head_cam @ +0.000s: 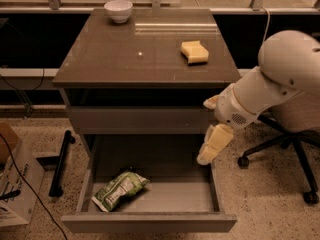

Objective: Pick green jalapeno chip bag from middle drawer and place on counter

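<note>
In the camera view, my hand [209, 148] hangs at the right edge of the open middle drawer [150, 223], apparently just above its side wall; it is spread fully open. The green jalapeno chip bag [120, 189] lies front-left on the drawer floor, well apart from the hand. A sponge [194, 51] rests on the tabletop [125, 59].

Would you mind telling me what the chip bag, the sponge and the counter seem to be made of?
The green jalapeno chip bag looks like thin foil or plastic film, creased and wrinkled. The sponge looks like matte pale-yellow foam. The counter seems glossy laminate or stone, given its reflections. The tool hangs over the right edge of the middle drawer.
</note>
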You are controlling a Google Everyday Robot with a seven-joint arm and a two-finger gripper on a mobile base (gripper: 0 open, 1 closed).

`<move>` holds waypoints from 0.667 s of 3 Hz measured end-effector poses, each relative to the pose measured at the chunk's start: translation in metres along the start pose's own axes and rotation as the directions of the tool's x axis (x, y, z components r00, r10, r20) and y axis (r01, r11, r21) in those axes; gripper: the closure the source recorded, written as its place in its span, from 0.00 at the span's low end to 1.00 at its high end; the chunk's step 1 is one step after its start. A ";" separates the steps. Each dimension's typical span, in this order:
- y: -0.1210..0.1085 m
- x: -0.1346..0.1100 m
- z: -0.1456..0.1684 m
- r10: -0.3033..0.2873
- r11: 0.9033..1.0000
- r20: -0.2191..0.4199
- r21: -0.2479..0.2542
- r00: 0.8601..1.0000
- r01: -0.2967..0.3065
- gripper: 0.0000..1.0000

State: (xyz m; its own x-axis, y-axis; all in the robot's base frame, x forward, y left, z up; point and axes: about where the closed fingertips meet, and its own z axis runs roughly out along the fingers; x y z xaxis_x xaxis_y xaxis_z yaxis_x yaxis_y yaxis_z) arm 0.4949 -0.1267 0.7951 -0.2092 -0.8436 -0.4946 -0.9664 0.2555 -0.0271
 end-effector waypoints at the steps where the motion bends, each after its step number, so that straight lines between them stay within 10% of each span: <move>1: 0.006 0.005 0.066 0.017 0.999 0.049 -0.048 0.999 -0.014 0.00; 2: 0.002 0.009 0.124 0.048 0.996 0.106 -0.085 0.993 -0.039 0.00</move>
State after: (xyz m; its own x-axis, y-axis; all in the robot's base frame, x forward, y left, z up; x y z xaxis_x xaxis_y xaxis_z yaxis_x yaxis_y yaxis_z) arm 0.5100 -0.0750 0.6833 -0.2384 -0.7757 -0.5844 -0.9667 0.2470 0.0665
